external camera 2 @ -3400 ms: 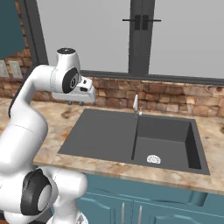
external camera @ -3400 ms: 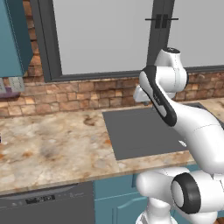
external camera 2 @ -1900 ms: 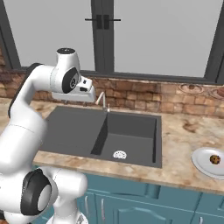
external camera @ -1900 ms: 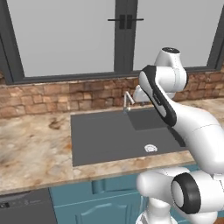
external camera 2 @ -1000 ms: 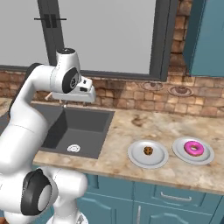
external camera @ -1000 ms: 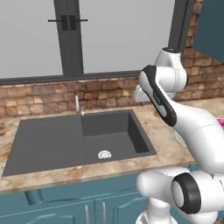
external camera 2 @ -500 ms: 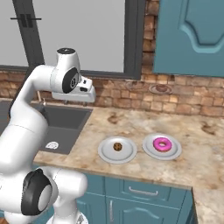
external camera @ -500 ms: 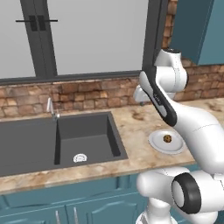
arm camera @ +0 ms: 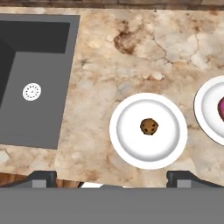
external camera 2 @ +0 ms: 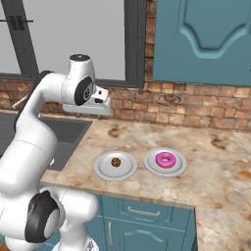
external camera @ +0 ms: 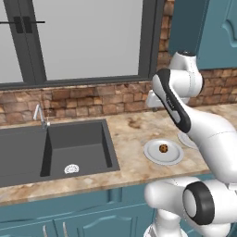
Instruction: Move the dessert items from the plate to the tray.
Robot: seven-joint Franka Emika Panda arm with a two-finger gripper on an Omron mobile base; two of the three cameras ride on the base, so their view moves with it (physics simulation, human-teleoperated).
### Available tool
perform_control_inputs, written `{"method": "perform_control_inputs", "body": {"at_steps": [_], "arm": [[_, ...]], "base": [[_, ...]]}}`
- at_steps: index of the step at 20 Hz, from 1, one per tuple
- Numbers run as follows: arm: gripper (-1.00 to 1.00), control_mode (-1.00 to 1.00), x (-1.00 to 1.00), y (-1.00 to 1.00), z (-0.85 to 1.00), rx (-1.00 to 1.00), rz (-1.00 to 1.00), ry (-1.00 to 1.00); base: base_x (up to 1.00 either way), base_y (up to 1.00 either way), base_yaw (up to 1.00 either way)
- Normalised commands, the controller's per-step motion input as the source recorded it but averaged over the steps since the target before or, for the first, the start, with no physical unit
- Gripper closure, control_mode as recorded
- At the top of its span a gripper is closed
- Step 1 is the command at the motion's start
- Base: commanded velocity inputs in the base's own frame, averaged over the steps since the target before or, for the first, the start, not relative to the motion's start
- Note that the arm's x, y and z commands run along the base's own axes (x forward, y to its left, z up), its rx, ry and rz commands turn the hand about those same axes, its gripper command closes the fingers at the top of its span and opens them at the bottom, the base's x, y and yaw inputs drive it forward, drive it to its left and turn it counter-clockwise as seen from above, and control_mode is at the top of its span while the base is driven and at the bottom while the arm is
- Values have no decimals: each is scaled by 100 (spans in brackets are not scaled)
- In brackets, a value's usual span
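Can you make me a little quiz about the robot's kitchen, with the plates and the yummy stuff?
1. True or false: the pink doughnut and the little brown cookie lie on the same plate.
2. What is between the cookie's plate and the window side of the counter: A) the sink, B) a blue tray, C) a pan?
3. Fill in: the pincer is ____ and holds nothing.

Key: 1. False, each has its own round plate; the doughnut's plate sits beside the other. 2. A. 3. open.
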Motion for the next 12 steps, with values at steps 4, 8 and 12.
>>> {"method": "perform_control_inputs", "body": {"at_steps": [4, 8, 12], "arm": [[-100, -100, 0, -3, 0, 0, 0, 0], [-100, -100, 4, -4, -30, -8, -11, 5], [-100, -100, 9, -33, -62, -12, -12, 11]], "base": [[0, 0, 0], [0, 0, 0], [0, 0, 0]]}}
